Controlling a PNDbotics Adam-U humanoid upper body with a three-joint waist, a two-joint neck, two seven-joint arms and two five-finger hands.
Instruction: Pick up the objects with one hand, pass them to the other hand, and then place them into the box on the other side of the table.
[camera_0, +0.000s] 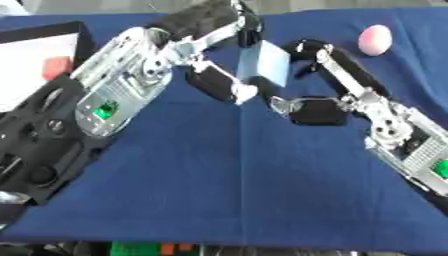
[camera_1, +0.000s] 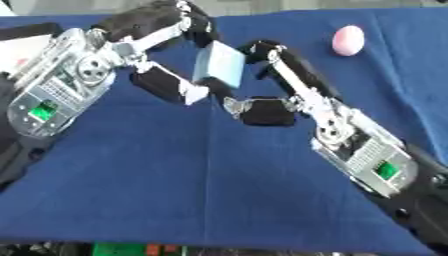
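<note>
A light blue block (camera_0: 268, 63) hangs above the far middle of the table between my two hands. My left hand (camera_0: 212, 79) comes in from the left and is shut on it, with fingers curled over its top and the thumb under its lower left corner. From the right my right hand (camera_0: 343, 67) reaches in; its fingertips touch the block's upper right edge, and its thumb (camera_0: 313, 111) stays below, apart from the block. A pink egg-shaped object (camera_0: 375, 40) lies on the blue cloth at the far right.
A black-rimmed box (camera_0: 83, 39) with a white inside stands at the far left, partly hidden by my left forearm. Something red (camera_0: 57, 66) lies in it. The blue tablecloth (camera_0: 236, 180) stretches to the near edge, with green and orange items below that edge.
</note>
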